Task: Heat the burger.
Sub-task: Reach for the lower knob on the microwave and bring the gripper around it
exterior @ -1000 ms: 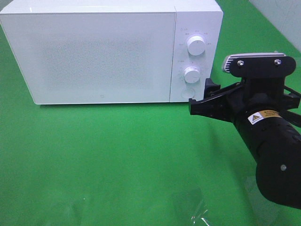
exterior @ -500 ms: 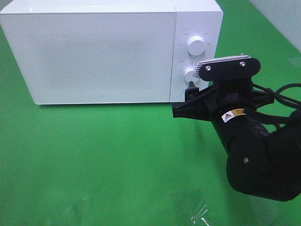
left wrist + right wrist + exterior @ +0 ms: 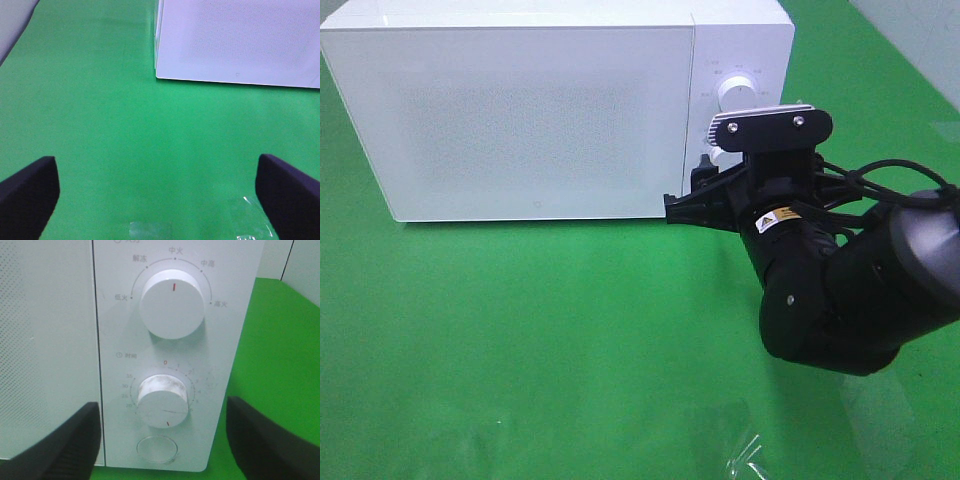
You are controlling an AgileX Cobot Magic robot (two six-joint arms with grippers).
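Right fingers [image 3: 55, 440] stand spread and empty either side of the lower knob [image 3: 163, 401] of the microwave [image 3: 555, 110], apparently lined up to twist it, while the left fingers [image 3: 27, 195] hang open over the green table [image 3: 125, 150], idle; the burger is out of sight, presumably behind the shut door [image 3: 45, 340].

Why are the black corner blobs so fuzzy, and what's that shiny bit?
Right wrist view: right gripper's fingers, too near the lens, blur; the timer knob is sharp. Left wrist view: left gripper's fingers blur too. High view: light glints off clear film.
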